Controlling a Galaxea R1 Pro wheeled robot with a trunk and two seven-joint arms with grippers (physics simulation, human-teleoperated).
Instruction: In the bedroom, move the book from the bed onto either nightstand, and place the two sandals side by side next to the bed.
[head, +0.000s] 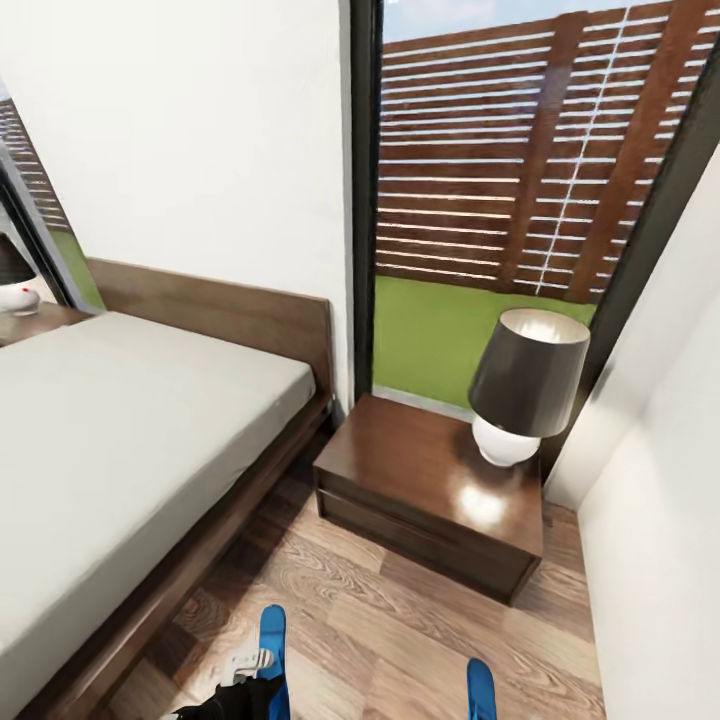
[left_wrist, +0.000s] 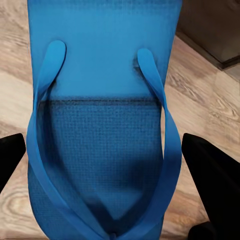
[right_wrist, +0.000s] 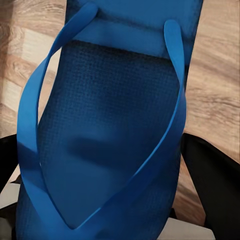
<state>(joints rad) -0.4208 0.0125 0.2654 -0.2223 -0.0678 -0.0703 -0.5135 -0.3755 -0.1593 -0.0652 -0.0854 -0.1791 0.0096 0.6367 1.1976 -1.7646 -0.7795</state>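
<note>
Two blue sandals low in the head frame: left sandal (head: 272, 640) near the bed (head: 120, 440), right sandal (head: 481, 688) well apart, lower right. Left gripper (left_wrist: 107, 150) straddling its sandal, dark fingers (left_wrist: 215, 175) either side; same deal for the right gripper (right_wrist: 100, 165). Can't tell whether actually clamped. Looks light, floppy foam, so best pinched across the sole edges, not the thin straps.

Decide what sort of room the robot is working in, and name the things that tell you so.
Most likely a bedroom: a low bed with a wooden headboard, and beside it a nightstand carrying a lamp.
</note>
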